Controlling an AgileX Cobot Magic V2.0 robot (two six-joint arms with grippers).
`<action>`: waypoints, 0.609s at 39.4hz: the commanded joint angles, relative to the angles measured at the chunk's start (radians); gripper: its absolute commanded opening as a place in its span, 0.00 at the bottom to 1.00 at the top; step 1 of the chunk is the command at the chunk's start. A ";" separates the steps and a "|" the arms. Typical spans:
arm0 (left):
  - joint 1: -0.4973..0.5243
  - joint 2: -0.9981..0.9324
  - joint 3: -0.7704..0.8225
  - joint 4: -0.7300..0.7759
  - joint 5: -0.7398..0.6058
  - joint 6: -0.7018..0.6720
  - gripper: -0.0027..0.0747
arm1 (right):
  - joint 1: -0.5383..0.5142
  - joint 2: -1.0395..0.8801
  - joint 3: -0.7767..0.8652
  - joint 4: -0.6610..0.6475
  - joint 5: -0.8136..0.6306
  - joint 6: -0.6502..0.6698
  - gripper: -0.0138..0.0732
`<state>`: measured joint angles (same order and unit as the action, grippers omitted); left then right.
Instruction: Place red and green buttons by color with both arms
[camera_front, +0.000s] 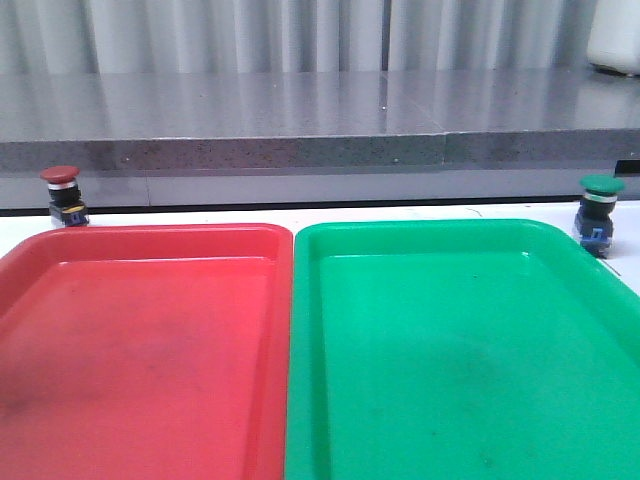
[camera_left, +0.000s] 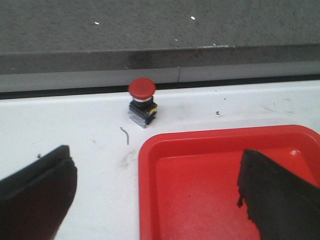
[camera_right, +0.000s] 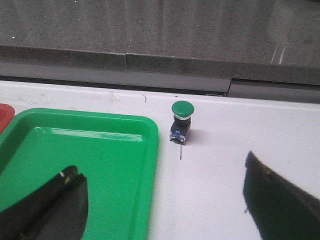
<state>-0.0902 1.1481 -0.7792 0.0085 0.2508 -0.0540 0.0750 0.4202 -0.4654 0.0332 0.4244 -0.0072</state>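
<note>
Left tool (camera_left: 155, 200) wide open, right tool (camera_right: 165, 200) likewise, both empty

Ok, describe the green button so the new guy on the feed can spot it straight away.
Find the green tray on the white table. Just past its far right corner, off the tray, stands the green button, upright. It is the only green-capped switch; the similar red button stands beyond the red tray.
</note>
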 joint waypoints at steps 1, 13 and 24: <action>-0.015 0.122 -0.116 0.003 -0.045 0.000 0.83 | -0.003 0.013 -0.038 -0.002 -0.083 -0.003 0.90; -0.015 0.496 -0.391 0.003 0.082 -0.071 0.83 | -0.003 0.013 -0.038 -0.003 -0.083 -0.004 0.90; 0.000 0.697 -0.514 0.003 0.075 -0.163 0.83 | -0.003 0.013 -0.038 -0.003 -0.082 -0.004 0.90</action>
<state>-0.0950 1.8590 -1.2459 0.0122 0.3846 -0.1866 0.0750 0.4202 -0.4676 0.0332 0.4227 -0.0072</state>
